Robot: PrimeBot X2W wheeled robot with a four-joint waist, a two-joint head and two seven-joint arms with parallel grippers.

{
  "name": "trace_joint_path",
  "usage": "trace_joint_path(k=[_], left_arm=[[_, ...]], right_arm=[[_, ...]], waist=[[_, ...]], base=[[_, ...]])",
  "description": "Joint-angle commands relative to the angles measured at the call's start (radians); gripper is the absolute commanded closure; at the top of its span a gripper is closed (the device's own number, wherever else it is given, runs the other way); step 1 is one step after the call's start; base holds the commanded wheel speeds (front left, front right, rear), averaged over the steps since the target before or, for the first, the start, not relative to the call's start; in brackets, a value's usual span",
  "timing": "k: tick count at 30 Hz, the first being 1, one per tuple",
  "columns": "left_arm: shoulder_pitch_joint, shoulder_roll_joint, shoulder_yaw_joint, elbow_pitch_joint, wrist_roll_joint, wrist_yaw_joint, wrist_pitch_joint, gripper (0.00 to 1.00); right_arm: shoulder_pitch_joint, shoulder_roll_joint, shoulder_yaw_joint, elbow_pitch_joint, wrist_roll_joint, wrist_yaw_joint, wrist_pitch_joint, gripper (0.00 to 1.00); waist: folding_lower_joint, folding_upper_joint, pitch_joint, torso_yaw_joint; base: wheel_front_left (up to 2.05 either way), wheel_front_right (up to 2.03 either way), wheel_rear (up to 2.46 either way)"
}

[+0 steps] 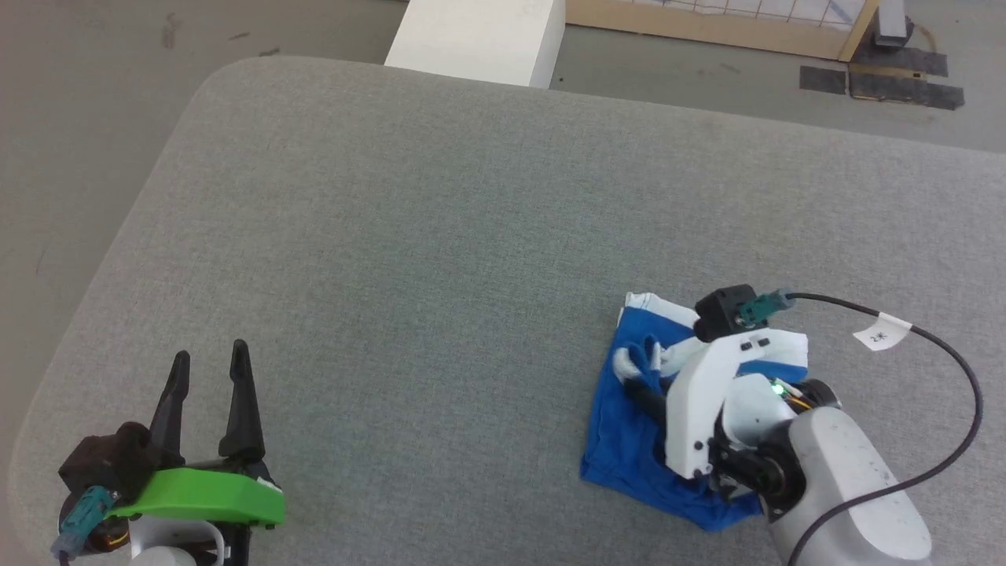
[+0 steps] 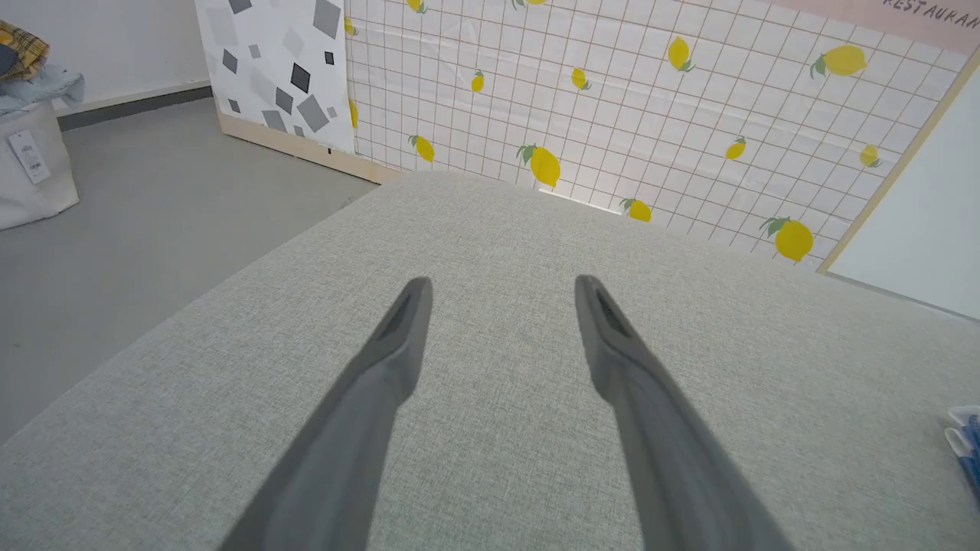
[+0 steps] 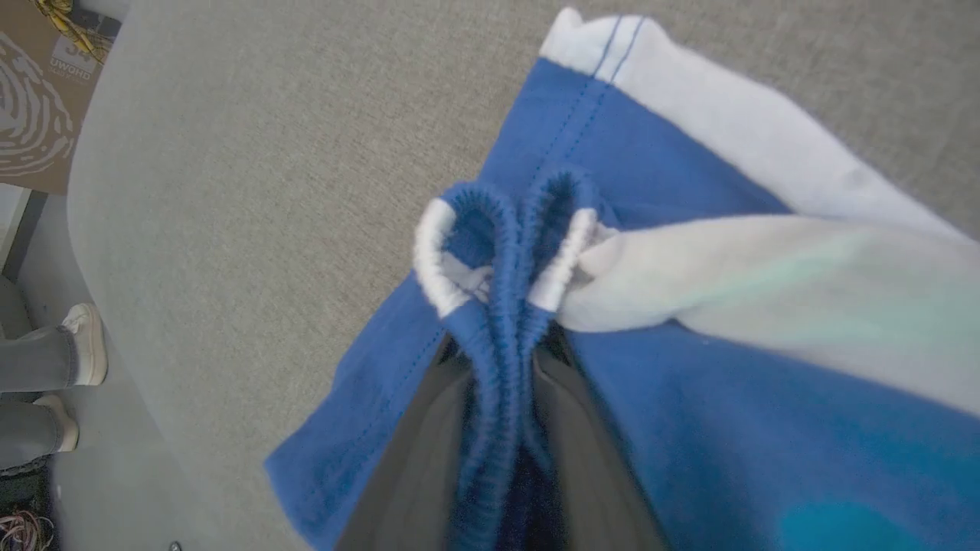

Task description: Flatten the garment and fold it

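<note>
1. Grey padded surface (image 1: 440, 236), fabric-covered with a rounded corner. Floor all round it, lemon-print wall panel (image 2: 612, 115) past the far edge, white box (image 1: 479, 35) behind it.
2. Garment (image 1: 621, 448): blue shorts, laid flat and partly folded into a compact bundle at the near right of the surface, well apart from the left arm. White side stripe (image 3: 766, 291) is twisted over the top; one hem corner lies splayed flat.
3. Right gripper (image 3: 501, 360): jaws partly open around a doubled loop of the gathered waistband (image 3: 498, 229), fabric still between both fingers.
4. Left gripper (image 1: 211, 354): jaws released, nothing between them, over bare surface at the near left.
5. Person's shoes (image 3: 76, 344) on the floor off the surface's edge, away from the shorts.
6. Progress, my read: late. The shorts are flattened and at least one fold is made. A compact bundle is already there.
7. Left to do: finish the last fold, then tidy the bundle.
8. Risk: the jaws are around two layers, so a pull may drag the bundle out of shape.
</note>
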Motion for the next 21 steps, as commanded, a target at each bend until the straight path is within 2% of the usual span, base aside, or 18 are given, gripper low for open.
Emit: trace_joint_path(k=[1,8,13,17,19,21], left_arm=[[-0.014,-0.004,0.003,0.002,-0.003,-0.007,-0.004,0.0],[0.008,0.0,0.01,-0.001,0.003,-0.007,-0.004,0.0],[0.02,0.003,0.006,-0.009,0.011,-0.007,-0.004,0.0],[0.025,0.003,0.006,-0.012,0.013,-0.007,-0.004,0.0],[0.028,0.001,0.003,-0.016,0.016,-0.007,-0.004,0.0],[0.028,0.001,-0.004,-0.016,0.018,-0.007,-0.004,0.0]], right_arm=[[-0.017,0.001,0.02,0.01,0.015,-0.002,-0.019,0.0],[-0.045,0.001,0.127,-0.118,0.093,-0.002,-0.052,0.0],[-0.009,0.001,0.095,-0.26,0.057,-0.002,-0.027,0.0],[0.05,0.001,-0.002,-0.388,-0.036,-0.002,0.011,0.0],[0.109,0.001,-0.1,-0.463,-0.152,-0.002,0.052,0.0],[0.147,0.001,-0.136,-0.491,-0.254,-0.002,0.089,0.0]], waist=[[0.0,0.0,-0.003,-0.006],[0.0,0.0,-0.038,-0.065],[0.0,0.0,-0.07,-0.115],[0.0,0.0,-0.084,-0.146],[0.0,0.0,-0.087,-0.162],[0.0,0.0,-0.084,-0.165]], base=[[0.0,0.0,0.0],[0.0,0.0,0.0],[0.0,0.0,0.0],[0.0,0.0,0.0],[0.0,0.0,0.0],[0.0,0.0,0.0]])
